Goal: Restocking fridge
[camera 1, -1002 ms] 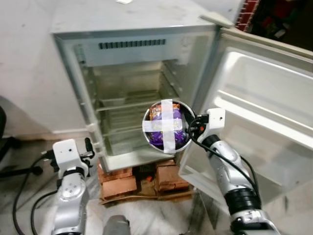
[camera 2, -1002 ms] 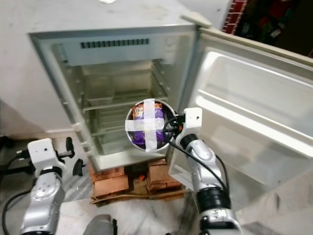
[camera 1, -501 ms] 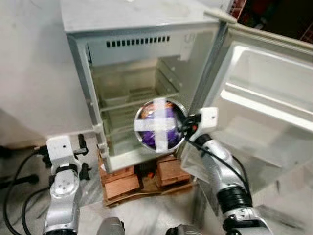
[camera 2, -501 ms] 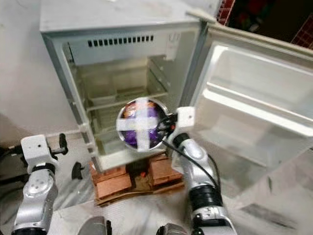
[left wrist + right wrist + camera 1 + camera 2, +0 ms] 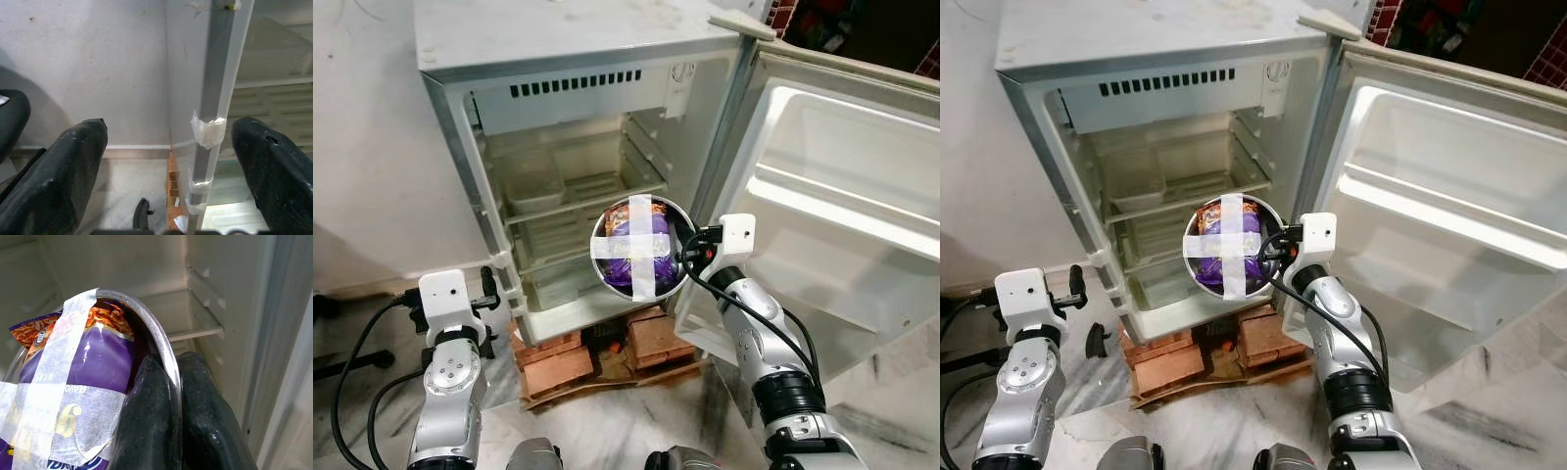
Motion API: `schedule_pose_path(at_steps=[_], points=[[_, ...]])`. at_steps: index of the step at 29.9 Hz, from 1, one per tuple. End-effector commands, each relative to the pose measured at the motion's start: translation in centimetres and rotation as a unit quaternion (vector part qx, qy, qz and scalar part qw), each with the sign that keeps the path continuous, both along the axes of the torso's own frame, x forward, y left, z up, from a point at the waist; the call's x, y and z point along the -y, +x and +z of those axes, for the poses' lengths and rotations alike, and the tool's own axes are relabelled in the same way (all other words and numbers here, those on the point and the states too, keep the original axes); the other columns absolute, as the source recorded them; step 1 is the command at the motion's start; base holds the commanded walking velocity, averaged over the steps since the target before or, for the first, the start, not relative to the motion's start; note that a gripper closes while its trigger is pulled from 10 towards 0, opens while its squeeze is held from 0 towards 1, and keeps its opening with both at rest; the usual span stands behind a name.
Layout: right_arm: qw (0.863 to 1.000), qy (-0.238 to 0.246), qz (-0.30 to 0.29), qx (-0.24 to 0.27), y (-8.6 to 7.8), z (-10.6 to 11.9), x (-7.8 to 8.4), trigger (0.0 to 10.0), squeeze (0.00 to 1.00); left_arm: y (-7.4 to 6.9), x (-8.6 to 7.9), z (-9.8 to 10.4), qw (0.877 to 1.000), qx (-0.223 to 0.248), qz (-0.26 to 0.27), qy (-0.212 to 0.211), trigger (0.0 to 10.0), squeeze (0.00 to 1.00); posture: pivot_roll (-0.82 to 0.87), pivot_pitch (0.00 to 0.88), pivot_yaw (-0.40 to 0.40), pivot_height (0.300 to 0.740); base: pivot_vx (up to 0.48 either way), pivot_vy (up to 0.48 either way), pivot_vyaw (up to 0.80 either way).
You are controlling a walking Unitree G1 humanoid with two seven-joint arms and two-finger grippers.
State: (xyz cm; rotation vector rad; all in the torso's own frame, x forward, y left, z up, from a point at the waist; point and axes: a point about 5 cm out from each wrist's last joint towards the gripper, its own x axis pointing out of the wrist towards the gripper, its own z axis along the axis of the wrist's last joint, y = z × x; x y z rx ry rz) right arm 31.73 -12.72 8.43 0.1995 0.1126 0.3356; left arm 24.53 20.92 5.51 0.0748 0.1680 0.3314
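Right pincer clamps the rim of a steel bowl holding a purple snack packet under crossed tape, raised before the open fridge. Left pincer hangs low, fingers spread, beside the fridge's front edge.

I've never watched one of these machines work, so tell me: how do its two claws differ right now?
The right gripper is raised before the open fridge, shut on the rim of a metal bowl holding a purple snack packet under crossed tape. The left gripper sits low beside the fridge's left edge, fingers spread wide, holding nothing. Both have two long black fingers on silver arms.
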Motion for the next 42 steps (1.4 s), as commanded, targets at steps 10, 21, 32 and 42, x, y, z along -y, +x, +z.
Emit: schedule_pose_path(at_steps=[10, 21, 32, 42], points=[[1.000, 0.004, 0.005, 0.025, 0.6, 1.1, 0.1, 10.0, 0.00, 0.2, 0.2, -0.1, 1.000, 0.002, -0.002, -0.008, 10.0, 0.00, 0.08, 0.000, -0.070, 0.740, 0.364, 0.000, 0.00], [1.000, 0.007, 0.004, 0.027, 0.8, 1.2, 0.0, 10.0, 0.00, 0.0, 0.0, -0.2, 1.000, 0.000, 0.006, -0.013, 10.0, 0.00, 0.09, 0.000, -0.072, 0.740, 0.340, 0.000, 0.36], [1.000, 0.007, -0.007, 0.021, 1.4, 1.3, 0.4, 10.0, 0.00, -1.4, -0.2, -0.5, 1.000, -0.016, 0.011, -0.015, 10.0, 0.00, 0.10, 0.000, -0.080, 0.740, 0.027, 0.000, 0.00], [1.000, 0.028, 0.008, 0.000, 2.8, 1.6, -0.8, 10.0, 0.00, -4.9, -0.3, 0.0, 0.999, -0.035, -0.003, 0.000, 10.0, 0.00, 0.19, 0.069, -0.102, 0.740, 0.000, 0.000, 0.00]])
